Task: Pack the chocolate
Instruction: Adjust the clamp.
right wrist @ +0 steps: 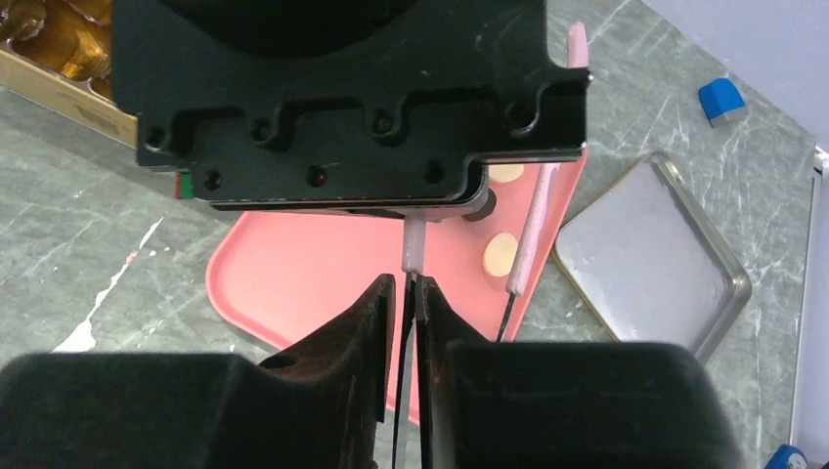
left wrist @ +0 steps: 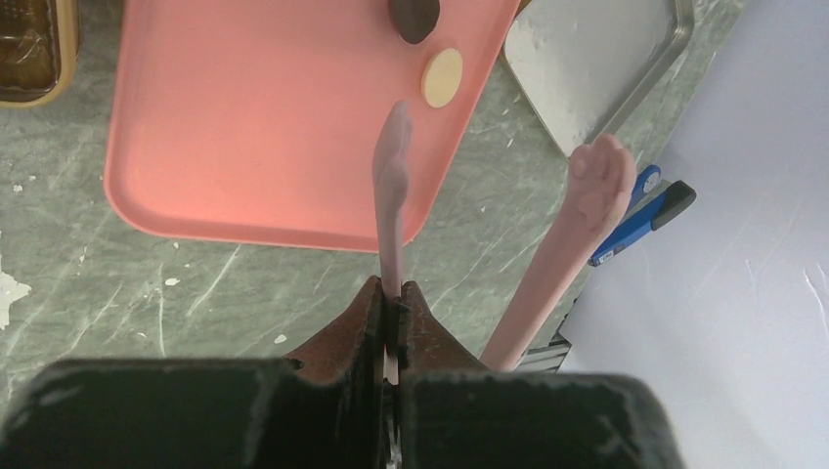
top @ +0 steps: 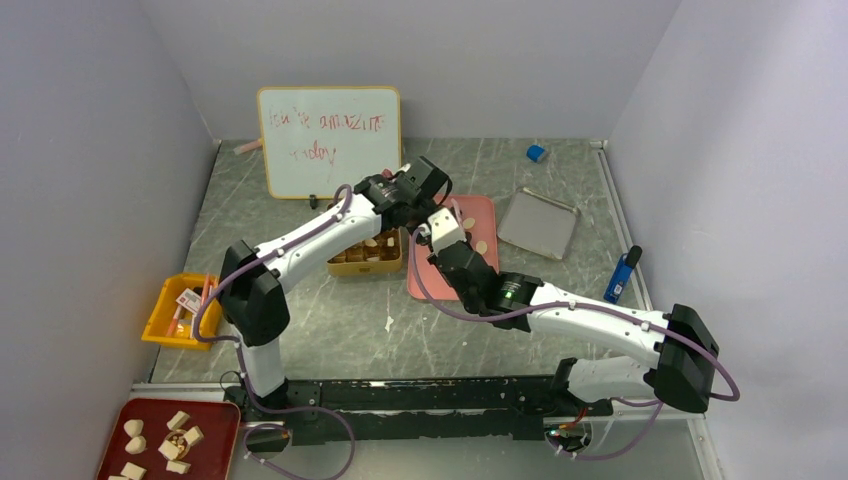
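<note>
Left fingers [left wrist: 352, 332] clamp the pink tongs [left wrist: 391, 186]; right fingers [right wrist: 357, 332] are closing around their thin black leg above the pink tray [left wrist: 244, 117].

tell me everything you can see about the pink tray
The pink tray is a flat salmon rectangle with rounded corners and a low raised rim, plastic by its look. It lies level on the grey-green table, between the gold box and the metal tray. A dark chocolate piece and tan round pieces rest on its far half; much of it is bare.
</note>
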